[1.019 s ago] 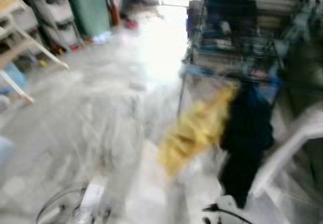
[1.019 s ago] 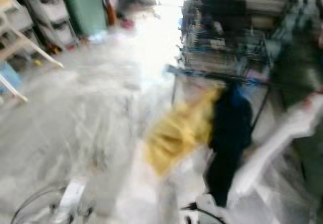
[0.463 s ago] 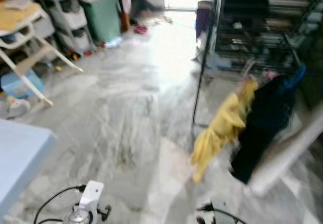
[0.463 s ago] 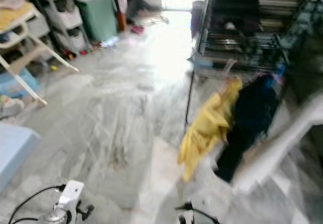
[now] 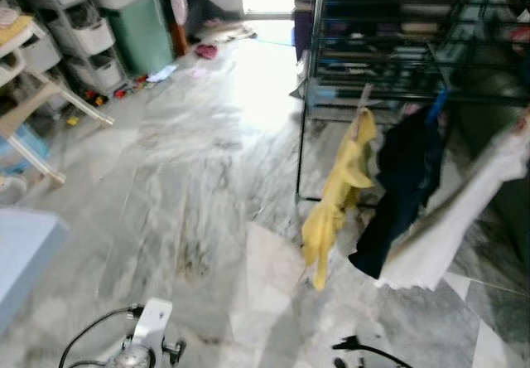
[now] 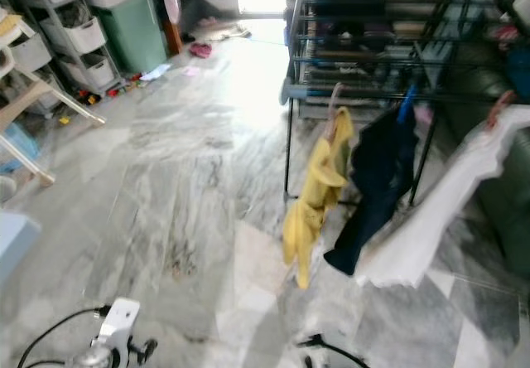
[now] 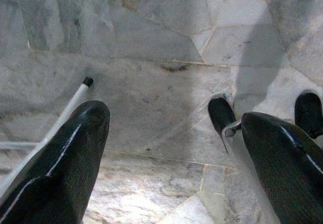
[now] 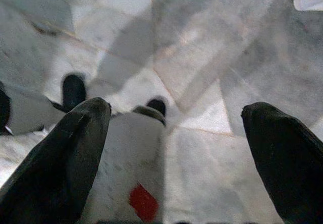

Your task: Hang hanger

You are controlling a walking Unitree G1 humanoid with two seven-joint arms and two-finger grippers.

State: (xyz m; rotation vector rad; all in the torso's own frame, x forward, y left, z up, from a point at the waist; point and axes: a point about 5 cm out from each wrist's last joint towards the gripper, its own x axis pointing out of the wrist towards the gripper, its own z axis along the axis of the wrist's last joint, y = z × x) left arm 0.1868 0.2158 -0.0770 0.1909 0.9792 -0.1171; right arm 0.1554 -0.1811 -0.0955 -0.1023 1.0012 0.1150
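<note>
A black metal clothes rack [image 5: 308,94] stands ahead on the right. From its rail hang a yellow garment [image 5: 338,194] on a pale hanger [image 5: 365,99] and a dark navy garment [image 5: 401,186] on a blue hanger [image 5: 436,103]. A red hanger [image 6: 499,107] at the right edge holds up a white garment [image 6: 431,219]. Both my arms hang low, far short of the rack. My left gripper [image 7: 171,118] is open over the marble floor with nothing between its fingers. My right gripper [image 8: 176,108] is open too, also above bare floor.
Grey drawer units [image 5: 79,41] and a green bin [image 5: 145,28] line the far left wall, with a white frame [image 5: 33,111] beside them. A pale blue surface [image 5: 21,260] lies at my near left. Stacked shelves [image 5: 389,20] stand behind the rack. Marble floor [image 5: 190,186] stretches ahead.
The whole picture has shifted and sharpened as the camera moved. The yellow and navy garments, slanted before, hang closer to straight down. My arms stay low at the bottom edge.
</note>
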